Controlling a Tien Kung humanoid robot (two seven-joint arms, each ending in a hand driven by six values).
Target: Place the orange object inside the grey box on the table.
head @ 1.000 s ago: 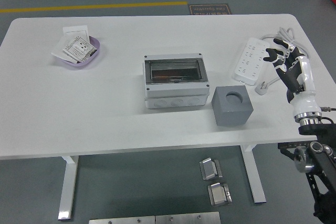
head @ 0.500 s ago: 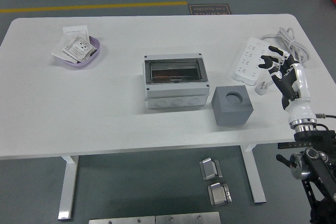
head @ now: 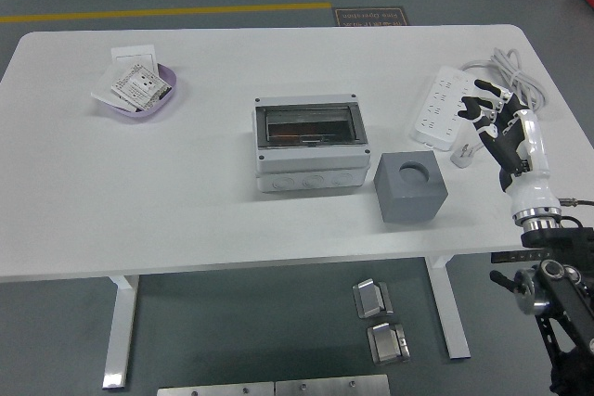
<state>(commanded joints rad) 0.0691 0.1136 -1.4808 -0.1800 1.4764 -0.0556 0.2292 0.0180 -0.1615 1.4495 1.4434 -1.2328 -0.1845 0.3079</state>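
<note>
Our right hand [head: 501,132] hovers over the right edge of the counter [head: 186,210], fingers loosely spread and holding nothing, its fingertips just beside a white power strip. Moving from the left, we see a purple bowl [head: 141,92] with white packets near the far left corner. In the middle stands the grey box [head: 312,143] with a dark clear lid; something orange [head: 295,137] shows dimly through that lid, though we cannot make out its shape. Just to its right, nearer the front edge, sits a dark grey cube [head: 411,186] with a round hollow on top. The power strip [head: 442,119] lies by the right edge, its cable [head: 509,67] coiled toward the far right corner.
</note>
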